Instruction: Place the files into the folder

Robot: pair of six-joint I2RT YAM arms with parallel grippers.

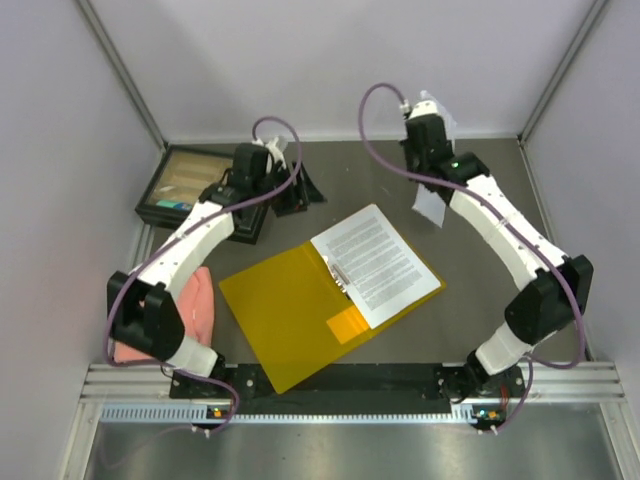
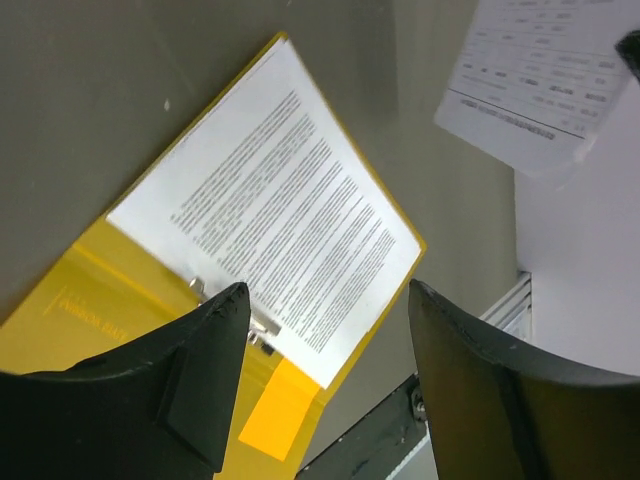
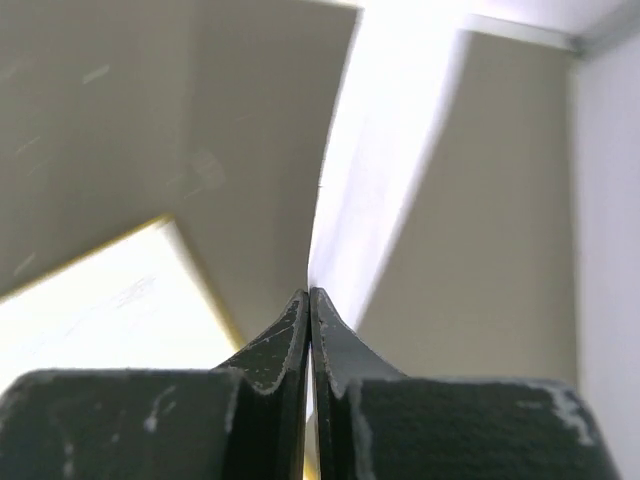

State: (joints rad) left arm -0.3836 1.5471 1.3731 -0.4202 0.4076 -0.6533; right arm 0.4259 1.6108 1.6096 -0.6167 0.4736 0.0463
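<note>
1. Yellow folder (image 1: 280,310) lies open and flat on the grey table (image 1: 380,180), mid-table, just in front of the arm bases.
2. One printed sheet (image 1: 375,262) lies on the folder's right half, its left edge at the metal clip (image 1: 338,275). An orange pocket (image 1: 348,325) shows at the sheet's near corner.
3. R gripper (image 3: 310,292) is up at the far right w/ fingers pinched together on a second sheet (image 1: 430,207). That sheet hangs above the table, apart from the folder.
4. L gripper (image 2: 328,290) hovers beyond the folder's far edge, fingers spread wide, nothing between them.
5. Black compartment box (image 1: 185,185) sits in the far left corner.
6. Pink cloth (image 1: 195,305) lies near left, beside the L arm.
</note>
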